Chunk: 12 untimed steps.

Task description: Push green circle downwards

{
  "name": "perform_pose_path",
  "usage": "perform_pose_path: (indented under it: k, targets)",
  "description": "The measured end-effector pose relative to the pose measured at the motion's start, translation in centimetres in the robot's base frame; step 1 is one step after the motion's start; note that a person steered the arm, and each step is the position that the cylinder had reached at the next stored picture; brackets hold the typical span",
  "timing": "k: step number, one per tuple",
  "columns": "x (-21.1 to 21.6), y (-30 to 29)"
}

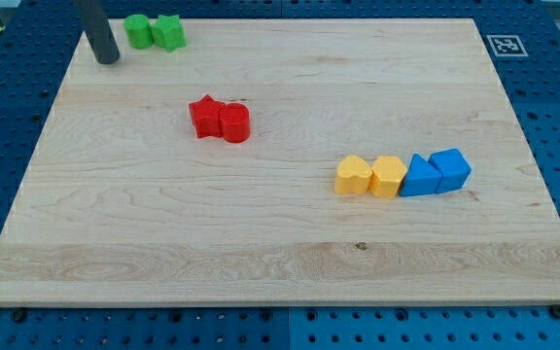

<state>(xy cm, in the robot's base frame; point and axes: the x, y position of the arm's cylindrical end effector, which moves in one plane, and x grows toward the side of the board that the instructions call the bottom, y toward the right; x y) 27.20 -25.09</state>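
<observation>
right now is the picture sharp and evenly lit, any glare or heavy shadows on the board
Camera view: the board is evenly lit, no glare, with soft shadows. The red blocks, the yellow blocks and the green circle are sharp. My tip, at the view's left of the green circle, looks slightly soft. The board's sides converge toward the view's top.

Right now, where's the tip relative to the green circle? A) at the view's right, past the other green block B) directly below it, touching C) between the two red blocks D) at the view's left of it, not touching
D: my tip sits at the view's left of the green circle, slightly lower, with bare board showing between them; the other green block touches the circle on its far side.
</observation>
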Motion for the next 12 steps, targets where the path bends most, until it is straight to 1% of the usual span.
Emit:
perform_pose_path:
  k: [1,3,4,6,9,12]
  targets:
    - [-2.0,-0.9]
    - [-5.6,-1.0]
    - [-6.1,-0.5]
    - [-6.1,4.3]
    - [-6.7,5.5]
    - [-2.9,5.9]
